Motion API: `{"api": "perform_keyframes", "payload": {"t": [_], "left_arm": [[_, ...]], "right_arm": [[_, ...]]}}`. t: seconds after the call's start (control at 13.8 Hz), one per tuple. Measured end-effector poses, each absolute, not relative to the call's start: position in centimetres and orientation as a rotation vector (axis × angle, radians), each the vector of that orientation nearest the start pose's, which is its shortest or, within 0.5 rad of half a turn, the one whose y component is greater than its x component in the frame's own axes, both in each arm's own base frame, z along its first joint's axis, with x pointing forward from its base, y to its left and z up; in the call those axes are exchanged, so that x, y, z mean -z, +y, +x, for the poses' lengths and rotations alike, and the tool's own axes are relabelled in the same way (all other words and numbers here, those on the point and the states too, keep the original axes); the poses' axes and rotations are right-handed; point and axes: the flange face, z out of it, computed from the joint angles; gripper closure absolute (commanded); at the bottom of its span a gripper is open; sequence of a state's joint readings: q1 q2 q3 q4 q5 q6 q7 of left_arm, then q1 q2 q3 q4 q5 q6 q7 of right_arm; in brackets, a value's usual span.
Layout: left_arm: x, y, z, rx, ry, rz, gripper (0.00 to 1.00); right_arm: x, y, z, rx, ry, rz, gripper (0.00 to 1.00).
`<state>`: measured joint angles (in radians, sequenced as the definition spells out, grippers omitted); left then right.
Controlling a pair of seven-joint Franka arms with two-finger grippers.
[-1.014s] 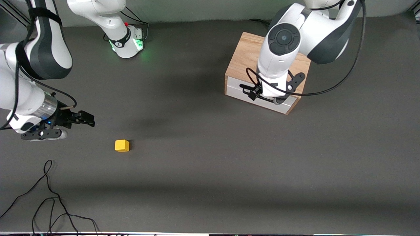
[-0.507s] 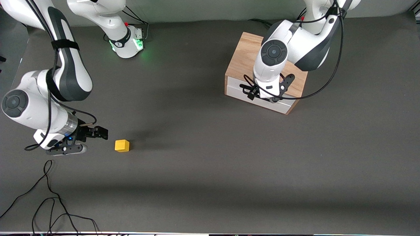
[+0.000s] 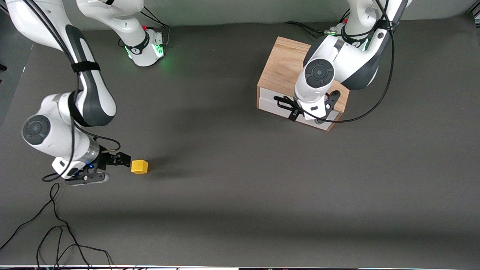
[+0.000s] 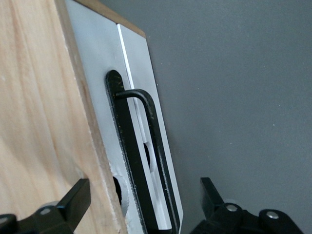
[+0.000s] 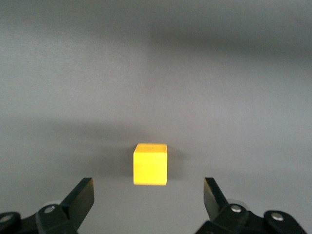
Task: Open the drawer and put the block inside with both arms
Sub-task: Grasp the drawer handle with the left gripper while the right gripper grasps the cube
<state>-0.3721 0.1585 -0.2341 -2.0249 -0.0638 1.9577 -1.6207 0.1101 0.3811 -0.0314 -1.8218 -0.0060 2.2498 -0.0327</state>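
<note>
Drawer point(image 3: 296, 112): single wide shallow unit with white front panel in a light-wood box cabinet point(image 3: 285, 65), shut flush. Front view: cabinet sits toward the left arm's end of the table, at about 1 o'clock from table centre. The left arm's black two-finger gripper point(image 3: 305, 112) hangs over the drawer front at the black bar handle point(image 3: 287, 103); finger spread is masked there by the wrist. Small yellow cube block point(image 3: 139, 166) rests on the dark grey table point(image 3: 240, 195) toward the right arm's end, at about 8 o'clock from centre, well apart from the cabinet. The right arm's black two-finger gripper point(image 3: 125, 159) is high above the table, in this view just beside the block at its 9 o'clock, not touching. Loose black cable point(image 3: 56, 225) lies nearer the camera than that gripper.

Left wrist view: left gripper point(image 4: 146, 204) is spread wide, 1 fingertip over the wooden top, the other over the table, with the handle point(image 4: 146, 146) and white panel point(image 4: 97, 97) between them; no contact visible.

Right wrist view: right gripper point(image 5: 148, 197) is spread wide and empty; the block point(image 5: 150, 164) sits upright on the table well below, centred in the gap, touched by neither finger.
</note>
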Motion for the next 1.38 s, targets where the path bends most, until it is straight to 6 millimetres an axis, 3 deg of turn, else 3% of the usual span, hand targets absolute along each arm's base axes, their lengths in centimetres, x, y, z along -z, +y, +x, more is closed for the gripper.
{"api": "perform_keyframes", "payload": {"t": [0.29,0.51,0.8,1.01,1.38], "left_arm": [[-35.6,-33.2,46.9,-0.262,-1.688,-2.446,0.0],[-33.8,-34.7,48.0,-0.29,-1.709,-2.414,0.0],[-32.5,-34.4,48.0,-0.32,-1.669,-2.355,0.0],[-32.3,-33.7,48.3,-0.297,-1.645,-2.349,0.0],[-30.0,-33.6,49.0,-0.294,-1.601,-2.34,0.0]], "right_arm": [[-28.2,6.1,65.2,0.107,-0.242,-3.169,0.0],[-26.3,5.7,65.2,0.087,-0.237,-3.174,0.0],[-23.3,5.2,63.4,0.135,-0.232,-3.172,0.0],[-22.3,4.9,62.6,0.117,-0.226,-3.173,0.0],[-21.5,4.5,62.0,0.116,-0.18,-3.175,0.0]]}}
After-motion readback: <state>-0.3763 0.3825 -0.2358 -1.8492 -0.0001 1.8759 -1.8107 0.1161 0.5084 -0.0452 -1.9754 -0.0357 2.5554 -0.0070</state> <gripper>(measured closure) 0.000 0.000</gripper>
